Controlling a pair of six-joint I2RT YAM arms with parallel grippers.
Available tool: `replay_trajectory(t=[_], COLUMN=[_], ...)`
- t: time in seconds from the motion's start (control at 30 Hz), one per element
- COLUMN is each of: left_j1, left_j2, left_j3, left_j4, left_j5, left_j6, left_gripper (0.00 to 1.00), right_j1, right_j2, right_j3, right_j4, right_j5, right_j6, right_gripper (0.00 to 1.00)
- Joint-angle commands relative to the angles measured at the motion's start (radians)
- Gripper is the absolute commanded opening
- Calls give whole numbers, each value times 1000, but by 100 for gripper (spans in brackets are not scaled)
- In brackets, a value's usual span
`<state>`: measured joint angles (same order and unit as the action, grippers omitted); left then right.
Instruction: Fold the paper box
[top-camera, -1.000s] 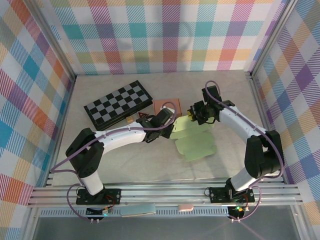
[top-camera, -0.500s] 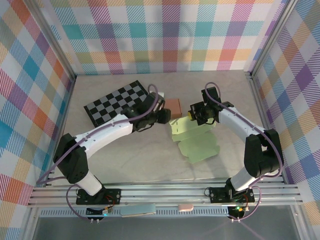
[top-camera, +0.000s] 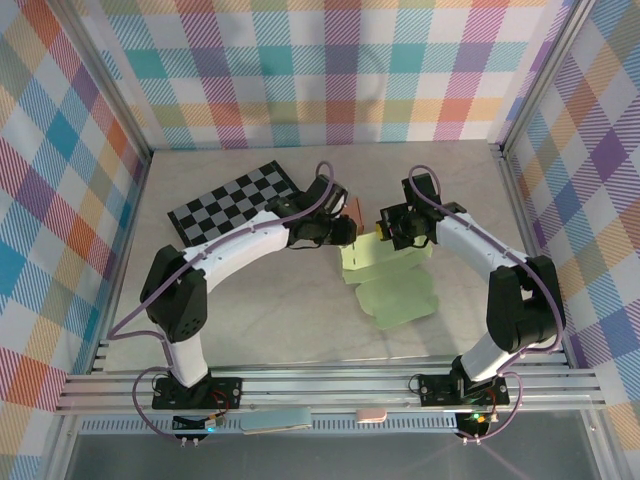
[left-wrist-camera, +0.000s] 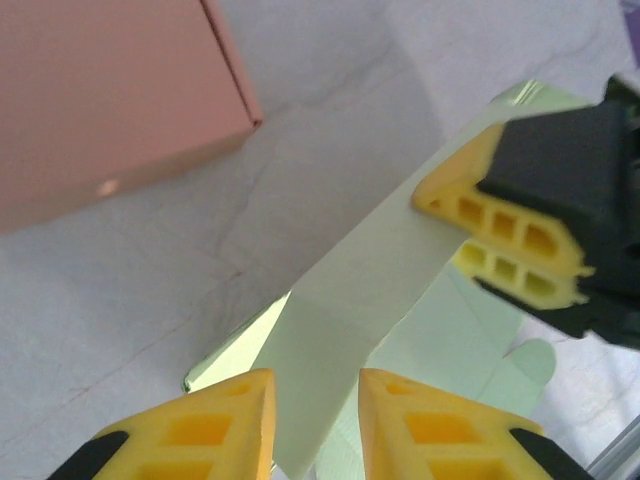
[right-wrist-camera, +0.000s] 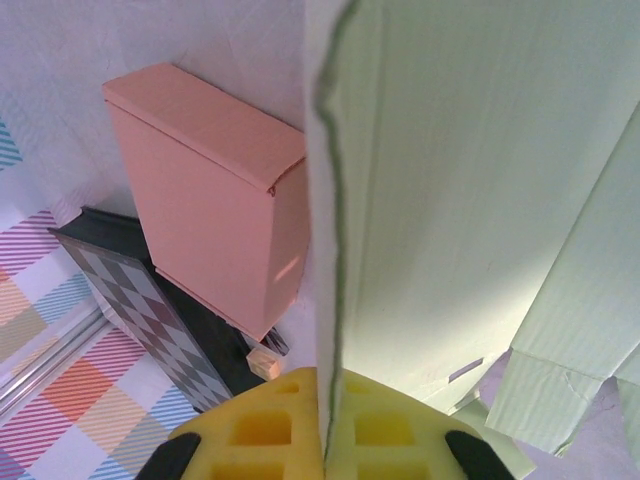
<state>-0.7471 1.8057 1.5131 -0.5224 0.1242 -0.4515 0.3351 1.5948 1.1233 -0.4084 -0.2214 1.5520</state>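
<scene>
The pale green paper box (top-camera: 395, 290) lies partly flat right of the table's middle, with one flap raised at its far end. My right gripper (top-camera: 388, 228) is shut on that flap; its edge (right-wrist-camera: 325, 250) runs straight down between the yellow fingers (right-wrist-camera: 270, 430). Just left of it, my left gripper (top-camera: 345, 232) is at the same flap. Its fingers (left-wrist-camera: 215, 430) stand apart, open, and the green paper (left-wrist-camera: 335, 330) lies below their tips. In the left wrist view the right gripper (left-wrist-camera: 445, 230) pinches the strip's far end.
A pink carton (top-camera: 352, 207) stands just behind the two grippers, close to the flap (right-wrist-camera: 215, 200). A folded checkerboard (top-camera: 230, 203) lies at the back left, with a small wooden block (right-wrist-camera: 262, 362) by its edge. Bare tabletop (top-camera: 280, 310) lies nearer the arm bases.
My left arm has risen and shifted a little back and to the right beside the raised flap, and its jaws have come apart. The right gripper has kept its hold.
</scene>
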Motion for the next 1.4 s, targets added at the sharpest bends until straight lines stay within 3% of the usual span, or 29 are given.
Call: replay_trajectory(t=[0.0,0.63,0.93,1.17,1.37], left_j1=[8,5,11,69,152], left_j2=[-18,70,39,-162,-281], left_j3=[-7,54,40,-146,-404], left_j4=[-15,72,152,236,340], left_j5=[51,137,119,23,59], left_j6=[-18,-103,-131,-188,-306], left_gripper=[28,34,41,51,39], right_j1=[7,6,4,-29,-73], right_j2=[14,14,4,-13,-34], right_j3=[39,55,54,59,66], right_j4=[-11,-3,-13,-41,-76], right_j5=[-13,-23,-18,-9,-7], right_j6=[20,38,58,116,214], right_gripper=[0,0,0,0,0])
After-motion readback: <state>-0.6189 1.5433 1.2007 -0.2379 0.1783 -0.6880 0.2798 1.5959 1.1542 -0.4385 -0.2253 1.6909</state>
